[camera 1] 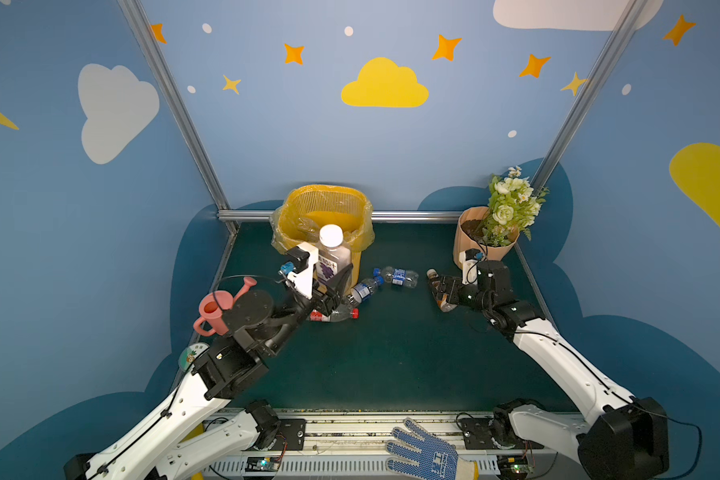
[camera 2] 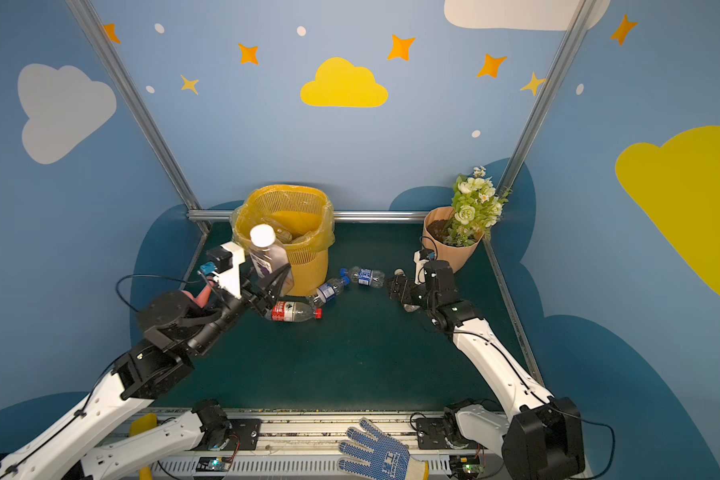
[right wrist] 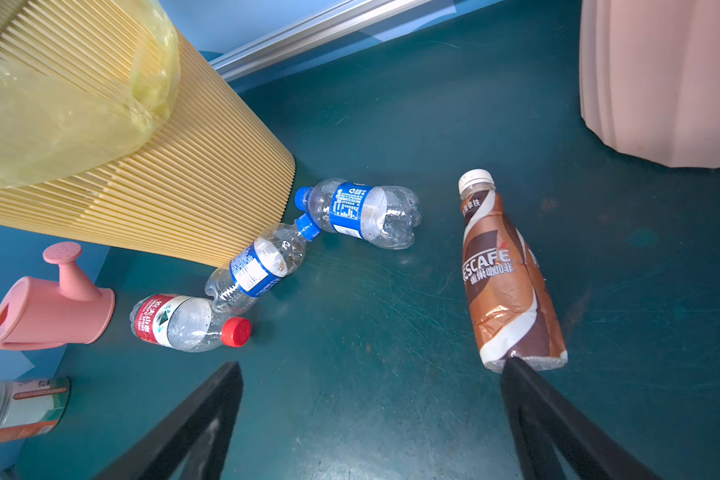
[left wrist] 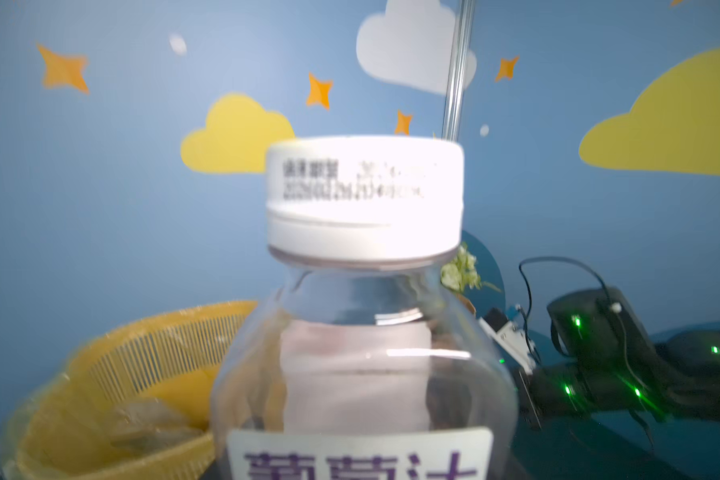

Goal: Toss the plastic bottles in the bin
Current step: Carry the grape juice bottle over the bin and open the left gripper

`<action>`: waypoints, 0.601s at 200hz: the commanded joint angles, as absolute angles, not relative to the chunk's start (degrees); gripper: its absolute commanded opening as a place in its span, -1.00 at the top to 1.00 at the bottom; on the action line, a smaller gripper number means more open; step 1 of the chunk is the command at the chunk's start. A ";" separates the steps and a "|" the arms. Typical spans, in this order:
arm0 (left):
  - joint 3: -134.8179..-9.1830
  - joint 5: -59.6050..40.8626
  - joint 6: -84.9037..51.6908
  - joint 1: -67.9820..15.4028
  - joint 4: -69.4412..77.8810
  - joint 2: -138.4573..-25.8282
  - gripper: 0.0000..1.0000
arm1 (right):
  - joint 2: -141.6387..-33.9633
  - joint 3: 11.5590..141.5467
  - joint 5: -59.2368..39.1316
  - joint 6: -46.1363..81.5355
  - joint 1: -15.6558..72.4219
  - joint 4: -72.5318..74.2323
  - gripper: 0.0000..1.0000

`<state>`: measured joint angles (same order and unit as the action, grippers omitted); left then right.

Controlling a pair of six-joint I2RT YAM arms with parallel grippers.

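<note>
The bin [camera 1: 324, 195] stands just beyond the left pincer [camera 1: 330, 286]. This pincer is closed around the body of the purple-label bottle [camera 1: 332, 259] and holds it upright on the near side of the bin. I judge this to be the carrying step. The next move needs to bring the bottle up and forward over the rim, and only then to open the jaws.

The right pincer [right wrist: 371, 365] is wide open and empty. The brown coffee bottle [right wrist: 504, 282] lies flat with its base at 1 fingertip, so this pincer must shift sideways before closing.

I count 1 bin and 5 bottles outside it:
- 1 held.
- 1 brown.
- The blue-label bottle by the bin [right wrist: 258, 270].
- The second blue-label bottle [right wrist: 362, 212].
- The red-label bottle [right wrist: 175, 322].

The last 3 lie ahead of the right pincer. Crushed bottles show inside the bin, but I cannot count them.
</note>
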<state>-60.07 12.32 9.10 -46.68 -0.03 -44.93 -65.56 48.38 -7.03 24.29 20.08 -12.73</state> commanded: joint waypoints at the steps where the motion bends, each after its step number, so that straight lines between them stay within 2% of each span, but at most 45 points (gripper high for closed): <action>1: -62.20 15.45 20.67 -46.86 13.43 -46.06 -0.04 | -63.98 47.64 -6.15 24.91 19.86 -12.62 -0.90; 26: -65.13 17.33 25.88 -46.29 19.38 -50.95 -0.07 | -63.57 47.86 -6.15 25.14 19.86 -13.08 -0.90; 50: -70.10 19.33 20.43 -41.10 17.20 -58.84 -0.11 | -62.80 47.76 -5.89 25.03 19.80 -13.52 -0.90; 64: -75.98 14.60 8.52 -32.65 8.21 -65.18 -0.20 | -62.50 47.64 -6.05 24.96 19.78 -13.60 -0.90; 77: -84.57 5.54 -2.30 -24.91 -7.31 -72.51 -0.22 | -62.17 47.64 -6.20 24.89 19.79 -13.78 -0.90; 94: -91.93 -0.64 -7.26 -21.08 -19.94 -79.74 -0.27 | -61.40 47.56 -6.16 24.44 19.69 -14.23 -0.90; 100: -92.68 -0.76 -7.66 -21.03 -21.39 -80.61 -0.35 | -61.06 47.48 -5.87 24.21 19.64 -14.39 -0.90; 104: -92.45 -0.21 -8.11 -21.06 -21.40 -80.72 -0.49 | -60.74 47.46 -5.57 24.06 19.60 -14.56 -0.90; 115: -89.32 1.41 -8.48 -20.98 -17.09 -79.53 -0.97 | -60.22 47.35 -4.89 23.65 19.45 -14.78 -0.90; 120: -88.30 2.02 -8.50 -20.93 -15.77 -78.68 -1.00 | -59.97 47.34 -4.80 23.44 19.30 -14.85 -0.90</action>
